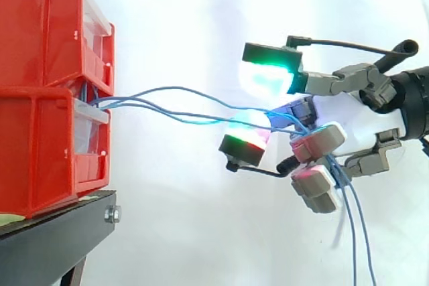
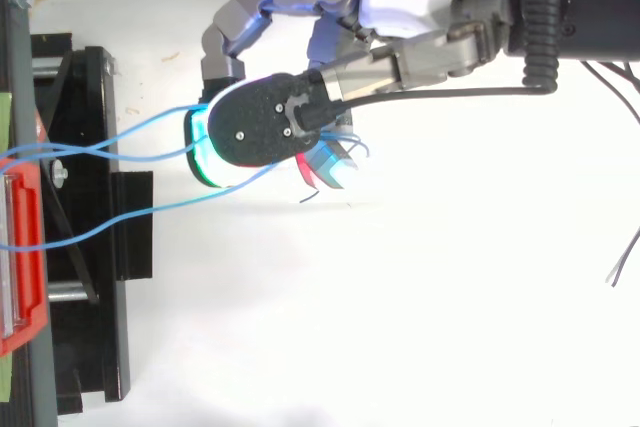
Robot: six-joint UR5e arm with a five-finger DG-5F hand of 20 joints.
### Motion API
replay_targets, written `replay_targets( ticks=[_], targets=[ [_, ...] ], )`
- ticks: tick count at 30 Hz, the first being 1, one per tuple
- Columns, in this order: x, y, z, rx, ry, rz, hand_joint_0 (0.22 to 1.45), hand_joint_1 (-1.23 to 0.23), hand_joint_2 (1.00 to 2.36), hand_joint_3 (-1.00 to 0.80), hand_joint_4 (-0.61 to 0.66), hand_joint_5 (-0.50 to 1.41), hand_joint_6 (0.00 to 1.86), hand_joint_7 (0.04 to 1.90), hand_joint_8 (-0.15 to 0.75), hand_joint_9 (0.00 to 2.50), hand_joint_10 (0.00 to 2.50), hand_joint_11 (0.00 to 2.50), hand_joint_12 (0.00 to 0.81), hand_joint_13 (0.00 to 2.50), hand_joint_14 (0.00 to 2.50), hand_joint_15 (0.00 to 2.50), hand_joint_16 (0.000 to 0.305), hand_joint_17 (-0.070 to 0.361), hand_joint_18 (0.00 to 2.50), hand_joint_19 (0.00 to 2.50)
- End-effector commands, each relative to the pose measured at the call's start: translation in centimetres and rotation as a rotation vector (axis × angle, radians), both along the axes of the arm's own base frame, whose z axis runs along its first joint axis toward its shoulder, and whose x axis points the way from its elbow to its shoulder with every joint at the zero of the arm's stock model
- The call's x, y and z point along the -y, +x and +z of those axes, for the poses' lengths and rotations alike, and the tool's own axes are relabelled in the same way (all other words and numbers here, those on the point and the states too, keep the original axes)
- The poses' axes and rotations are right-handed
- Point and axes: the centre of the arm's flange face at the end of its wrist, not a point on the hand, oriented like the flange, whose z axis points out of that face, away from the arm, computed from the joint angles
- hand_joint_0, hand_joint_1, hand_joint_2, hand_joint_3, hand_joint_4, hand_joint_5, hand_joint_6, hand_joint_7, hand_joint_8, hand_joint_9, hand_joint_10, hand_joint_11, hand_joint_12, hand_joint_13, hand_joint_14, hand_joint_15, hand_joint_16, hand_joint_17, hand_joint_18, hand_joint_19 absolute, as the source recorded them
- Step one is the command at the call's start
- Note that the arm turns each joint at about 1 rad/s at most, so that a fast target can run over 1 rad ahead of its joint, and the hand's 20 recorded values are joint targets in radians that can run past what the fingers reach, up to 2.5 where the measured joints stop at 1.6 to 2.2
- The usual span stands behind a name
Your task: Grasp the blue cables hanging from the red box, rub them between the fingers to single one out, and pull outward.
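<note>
blue cables [image 1: 175, 88], red bins [image 1: 40, 132], black stand [image 1: 53, 239], white curtain [image 1: 201, 219].

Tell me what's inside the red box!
Some blue cables come out of the red box at its clear front and run into the hand, which grips them. The red walls hide whatever else is inside.

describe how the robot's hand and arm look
The hand has a white palm and grey segmented fingers. Its thick pads have black backs with screws and glow green, cyan-white and red. The arm behind it is black.
</note>
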Motion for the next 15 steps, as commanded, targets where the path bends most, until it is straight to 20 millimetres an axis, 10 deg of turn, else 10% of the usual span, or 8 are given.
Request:
replay_targets(
  ticks=[1, 15],
  targets=[
    [0.18, -0.05, -0.1, -0.002, -0.003, -0.003, 0.6, -0.46, 1.01, -0.42, 0.03, -0.13, 0.86, 0.97, 0.287, 1.41, 0.03, 1.13, 0.367, 1.19, 0.03, 0.87, 0.052, 0.118, 0.92, 0.94],
    [0.32, -0.13, -0.14, -0.007, -0.014, -0.004, 0.62, -0.76, 1.01, -0.18, 0.08, -0.15, 0.9, 0.89, 0.311, 1.31, 0.02, 1.12, 0.394, 1.17, 0.03, 0.85, 0.058, 0.131, 0.97, 0.87]
  ],
)
